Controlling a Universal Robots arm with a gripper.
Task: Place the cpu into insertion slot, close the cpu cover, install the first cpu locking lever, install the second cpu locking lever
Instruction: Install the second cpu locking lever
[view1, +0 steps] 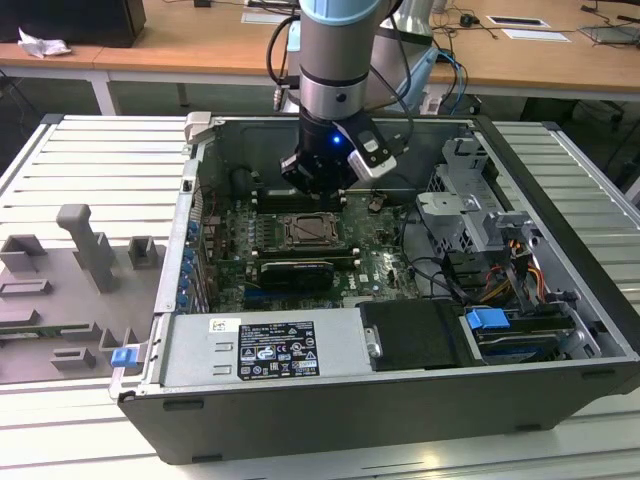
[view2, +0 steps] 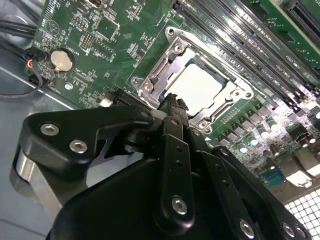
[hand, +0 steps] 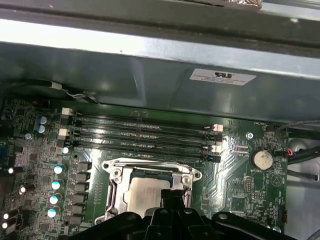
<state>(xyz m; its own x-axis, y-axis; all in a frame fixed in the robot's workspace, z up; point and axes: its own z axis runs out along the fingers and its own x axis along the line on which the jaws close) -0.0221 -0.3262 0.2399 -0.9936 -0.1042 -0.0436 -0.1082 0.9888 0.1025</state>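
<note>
The insertion slot (view1: 307, 232) sits mid-motherboard inside the open case. The cpu (view2: 200, 87) lies in it with its pale silver face up, also seen in the first wrist view (hand: 145, 192). The cpu cover (view2: 162, 70) lies flat around the chip as a silver frame (hand: 116, 186). My gripper (view2: 172, 101) hangs just above the socket's edge, its black fingertips pressed together with nothing visible between them. Its tip (hand: 172, 196) overlaps one side of the cover. In the exterior view the gripper (view1: 318, 188) hovers over the board just behind the socket. I cannot tell the locking levers apart from the socket's metal rim.
Long black memory slots (hand: 142, 135) run beside the socket. A black expansion card (view1: 295, 270) lies in front of it. Drive cages and cables (view1: 480, 240) fill the case on the exterior view's right. A coin cell (view2: 62, 61) sits on the board. Grey fixtures (view1: 85, 250) stand outside.
</note>
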